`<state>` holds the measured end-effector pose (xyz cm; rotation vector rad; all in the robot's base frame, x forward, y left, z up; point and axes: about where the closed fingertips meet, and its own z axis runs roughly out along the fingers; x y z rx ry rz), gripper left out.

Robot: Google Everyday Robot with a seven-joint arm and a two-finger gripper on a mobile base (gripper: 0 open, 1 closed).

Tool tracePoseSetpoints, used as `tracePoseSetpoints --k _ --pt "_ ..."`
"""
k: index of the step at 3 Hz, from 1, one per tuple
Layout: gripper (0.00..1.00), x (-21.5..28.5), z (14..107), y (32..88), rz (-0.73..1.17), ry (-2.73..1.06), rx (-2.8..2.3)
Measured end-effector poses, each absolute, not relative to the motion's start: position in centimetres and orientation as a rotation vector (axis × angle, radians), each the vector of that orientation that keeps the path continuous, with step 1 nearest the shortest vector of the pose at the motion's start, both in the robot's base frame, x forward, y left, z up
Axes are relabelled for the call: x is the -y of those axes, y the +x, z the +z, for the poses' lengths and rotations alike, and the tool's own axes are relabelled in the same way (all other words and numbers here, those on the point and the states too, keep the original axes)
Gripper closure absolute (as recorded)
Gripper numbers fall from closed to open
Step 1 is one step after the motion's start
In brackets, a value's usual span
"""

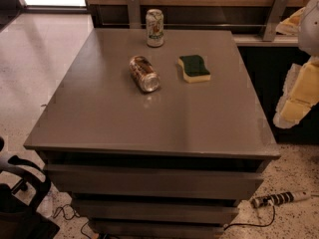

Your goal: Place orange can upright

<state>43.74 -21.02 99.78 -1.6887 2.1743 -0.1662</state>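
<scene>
The orange can (144,73) lies on its side near the middle of the grey table (149,123), with one shiny silver end facing the front. Its sides are brownish-orange and cream. My gripper (298,97) shows as white and pale yellow parts at the right edge of the view. It is beyond the table's right side, well away from the can and above floor level. It holds nothing that I can see.
A white-and-green can (155,28) stands upright at the table's back edge. A green-and-yellow sponge (194,67) lies right of the orange can. A black chair (20,198) is at the lower left. A power strip (281,198) lies on the floor at right.
</scene>
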Motion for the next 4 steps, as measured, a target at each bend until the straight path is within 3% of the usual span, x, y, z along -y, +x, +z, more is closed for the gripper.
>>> tracePoseSetpoints --k 2,4 --pt "0.0 19.5 101.0 45.3 -0.153 -1.686 -2.169" --pt "0.0 15.0 104.0 48.9 -0.05 -1.554 -2.181"
